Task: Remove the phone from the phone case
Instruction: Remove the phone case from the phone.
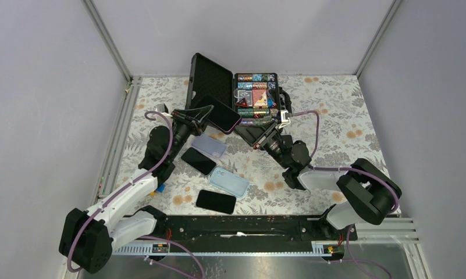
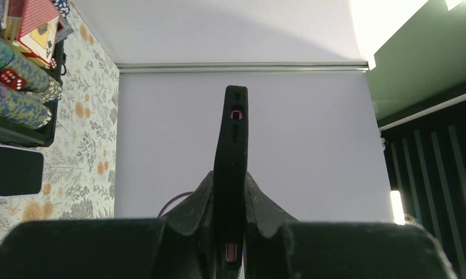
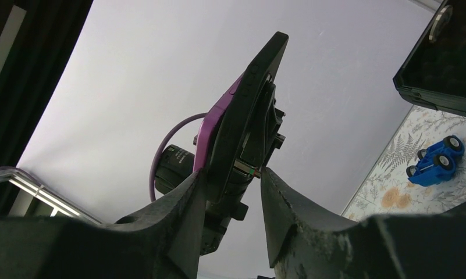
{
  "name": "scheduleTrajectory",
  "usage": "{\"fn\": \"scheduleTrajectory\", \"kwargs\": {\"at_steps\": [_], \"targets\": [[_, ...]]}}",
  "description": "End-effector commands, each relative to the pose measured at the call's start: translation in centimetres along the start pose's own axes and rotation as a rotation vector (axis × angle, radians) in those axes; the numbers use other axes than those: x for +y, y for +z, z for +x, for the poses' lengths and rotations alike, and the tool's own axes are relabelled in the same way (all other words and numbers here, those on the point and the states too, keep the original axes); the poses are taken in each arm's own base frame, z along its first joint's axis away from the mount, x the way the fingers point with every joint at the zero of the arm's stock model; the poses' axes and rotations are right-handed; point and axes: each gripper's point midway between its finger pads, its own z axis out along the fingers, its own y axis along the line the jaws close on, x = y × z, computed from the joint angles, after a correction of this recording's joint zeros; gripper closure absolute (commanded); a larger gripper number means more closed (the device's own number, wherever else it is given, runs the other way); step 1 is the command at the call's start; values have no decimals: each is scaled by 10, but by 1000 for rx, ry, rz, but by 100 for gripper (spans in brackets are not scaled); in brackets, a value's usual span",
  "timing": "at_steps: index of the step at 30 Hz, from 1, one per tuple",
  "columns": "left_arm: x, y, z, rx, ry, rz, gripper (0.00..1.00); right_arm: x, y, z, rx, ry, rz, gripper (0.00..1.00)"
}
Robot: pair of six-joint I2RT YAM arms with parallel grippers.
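Phone case (image 2: 233, 145), black with the purple phone (image 3: 213, 116) inside, is being clamped edge-on by the left gripper (image 2: 230, 186) and held raised above the floral table (image 1: 335, 128). Its other end is being straddled by the right gripper (image 3: 230, 174), whose jaws are parted, with one finger touching.

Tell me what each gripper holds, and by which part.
Left gripper clamps the cased phone across its faces near one end. Right gripper straddles the other end; a grip cannot be told.
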Motion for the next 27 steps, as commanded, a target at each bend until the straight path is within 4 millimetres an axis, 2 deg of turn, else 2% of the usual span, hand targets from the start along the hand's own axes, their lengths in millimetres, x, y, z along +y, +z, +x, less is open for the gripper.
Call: {"fn": "scheduleTrajectory", "kwargs": {"at_steps": [1, 6, 11, 16, 21, 27], "targets": [[-76, -19, 17, 78, -77, 264, 100, -22, 3, 7, 12, 11, 73, 57], [-78, -19, 18, 87, -89, 278, 100, -25, 2, 5, -3, 19, 86, 63], [-80, -20, 18, 86, -93, 292, 100, -37, 0, 6, -7, 45, 127, 69], [-83, -19, 20, 97, -77, 303, 100, -47, -1, 10, 4, 67, 171, 69], [-76, -18, 24, 108, -77, 292, 100, -58, 4, 15, 37, 125, 283, 65], [-78, -21, 29, 135, -69, 336, 100, -53, 15, 14, 71, 104, 351, 65]]}}
